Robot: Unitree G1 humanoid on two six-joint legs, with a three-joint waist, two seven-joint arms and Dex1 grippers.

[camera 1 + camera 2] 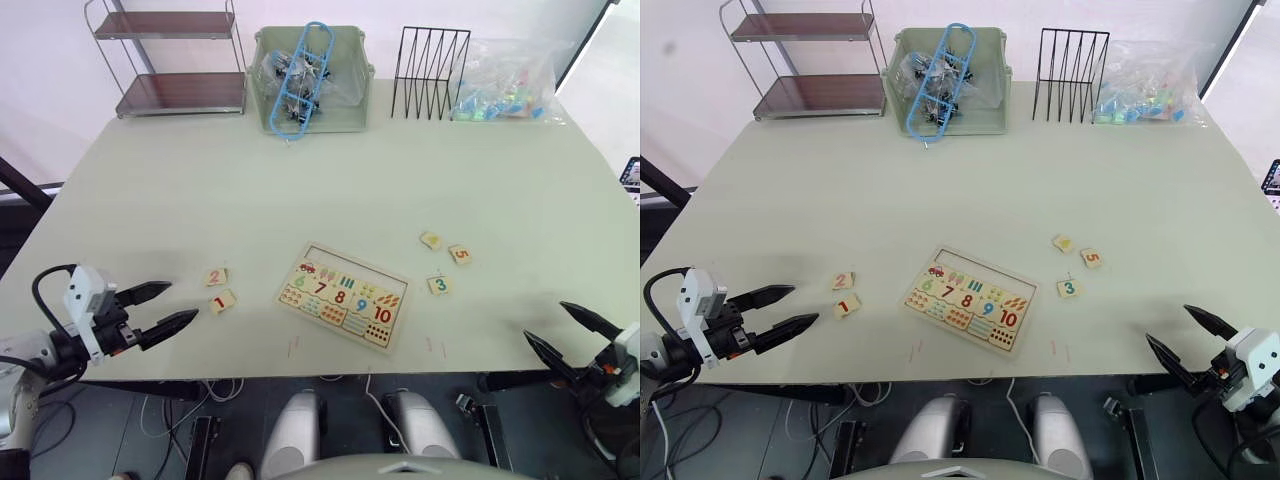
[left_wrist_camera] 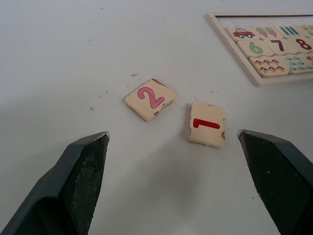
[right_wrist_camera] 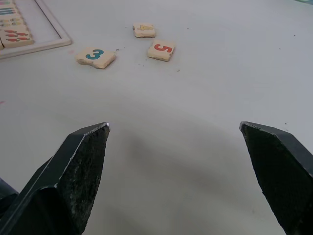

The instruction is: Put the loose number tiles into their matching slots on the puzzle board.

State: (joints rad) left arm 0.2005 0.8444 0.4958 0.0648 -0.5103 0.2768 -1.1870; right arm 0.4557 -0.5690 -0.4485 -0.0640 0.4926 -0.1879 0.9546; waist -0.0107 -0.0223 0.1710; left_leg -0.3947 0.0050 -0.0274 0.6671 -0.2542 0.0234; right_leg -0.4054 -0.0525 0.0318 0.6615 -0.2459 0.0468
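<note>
Five loose tiles lie on the table [image 1: 180, 190] around the puzzle board [image 1: 345, 295]: tile 2 [image 1: 215, 277] and tile 1 [image 1: 222, 301] near the spread left end effector [image 1: 172, 305]; tile 3 [image 1: 438, 285], tile 5 [image 1: 459, 254] and another tile [image 1: 431, 240] beyond the spread, empty right end effector [image 1: 567, 331].

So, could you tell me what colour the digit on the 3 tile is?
Teal blue; the 3 tile shows best in the right wrist view.

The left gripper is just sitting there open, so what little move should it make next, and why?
Probably ease forward and down over the 1 tile. The left gripper is open and empty, that tile lies loose just ahead of it beside the 2 tile, and the puzzle board waits nearby.
</note>
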